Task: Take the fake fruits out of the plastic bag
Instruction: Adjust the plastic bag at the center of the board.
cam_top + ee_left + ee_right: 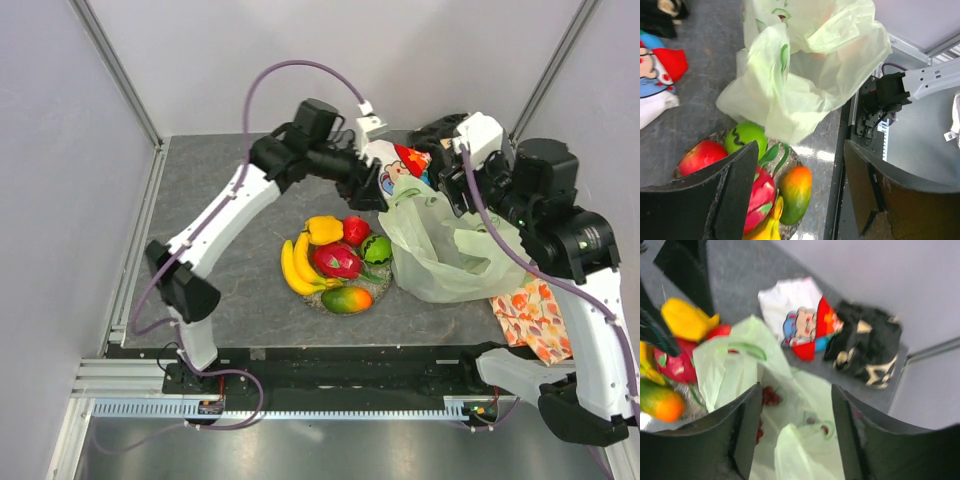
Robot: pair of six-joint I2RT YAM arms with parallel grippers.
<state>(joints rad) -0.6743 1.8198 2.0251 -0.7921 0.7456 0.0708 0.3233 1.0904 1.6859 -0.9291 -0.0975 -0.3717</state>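
Black fingers (735, 195) of the left gripper (799, 160) are filling the bottom of the left wrist view, standing wide apart with nothing between them, and the gripper is hovering above the table (230, 200) between the round dish (383, 284) and the white cartoon-printed cloth (400, 160). On the dish six of the fake fruits are lying piled together: yellow bananas (295, 265) on its left, a yellow pepper (324, 230) and a red apple (355, 230) at the back, a green watermelon (377, 249) on the right, a pink dragon fruit (337, 261) in the middle and a mango (347, 299) at the front. The plastic bag (440, 250) is slumping just right of the dish, its pale green folds touching the rim beside the watermelon. The right gripper (796, 390) is hanging over the bag's open mouth, its jaws also spread and closing on nothing that can be seen; whether they are brushing the plastic is not clear. A small dark red shape (771, 396), too blurred to name, is showing inside the bag. An orange leaf-patterned cloth (530, 315) is lying at the bag's near right side.
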